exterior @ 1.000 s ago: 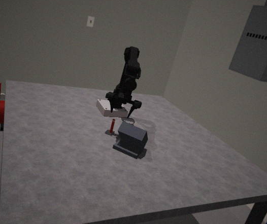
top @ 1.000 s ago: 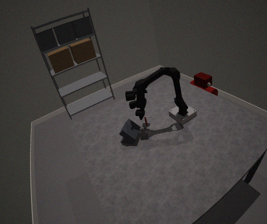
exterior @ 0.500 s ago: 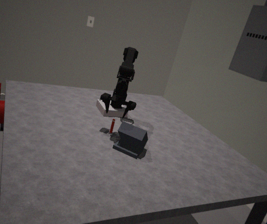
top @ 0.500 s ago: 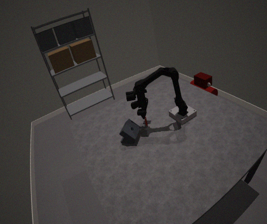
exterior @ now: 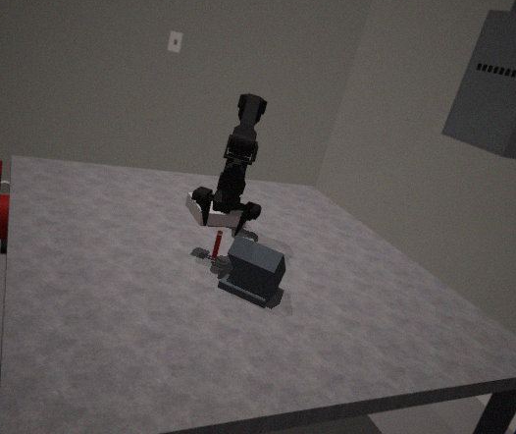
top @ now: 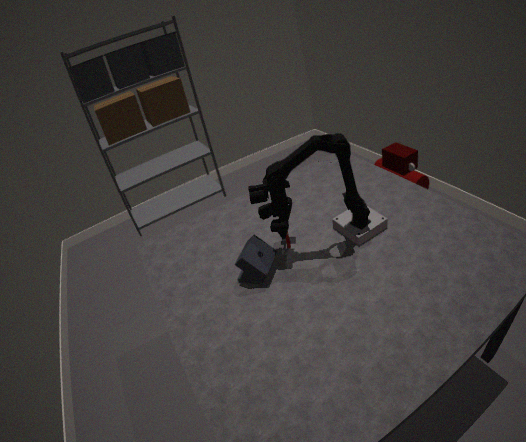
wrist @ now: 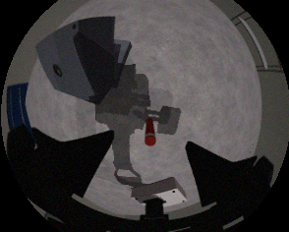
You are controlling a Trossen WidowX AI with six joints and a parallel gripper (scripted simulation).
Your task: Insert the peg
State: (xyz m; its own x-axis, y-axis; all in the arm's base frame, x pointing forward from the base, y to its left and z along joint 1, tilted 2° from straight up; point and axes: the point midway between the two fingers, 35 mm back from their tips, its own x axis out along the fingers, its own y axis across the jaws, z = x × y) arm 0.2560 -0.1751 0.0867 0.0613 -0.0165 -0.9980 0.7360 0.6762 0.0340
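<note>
Grey table (top: 328, 330) (exterior: 165, 344) (wrist: 211, 64): spread fingers (top: 284, 237) (exterior: 221, 230) empty above red peg (top: 288, 241) (exterior: 217, 244) (wrist: 150, 135), outside the panel's hole (top: 260, 254) (wrist: 57, 70).

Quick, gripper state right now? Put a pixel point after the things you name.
Gripper (exterior: 222, 230) (wrist: 150, 141): open, nothing held; jaws spread wide above the upright red peg (top: 288, 241) (exterior: 217, 244) (wrist: 150, 135), which stands on the table (top: 318, 330) (exterior: 165, 344) (wrist: 211, 64).

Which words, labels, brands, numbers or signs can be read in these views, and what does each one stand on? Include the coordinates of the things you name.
None: no readable text shows in any view.
The grey wall-mounted metal box (exterior: 495, 103) bears only a row of dark slots and one dark bar.
The brown boxes (top: 120, 119) (top: 164, 101) show no lettering.
</note>
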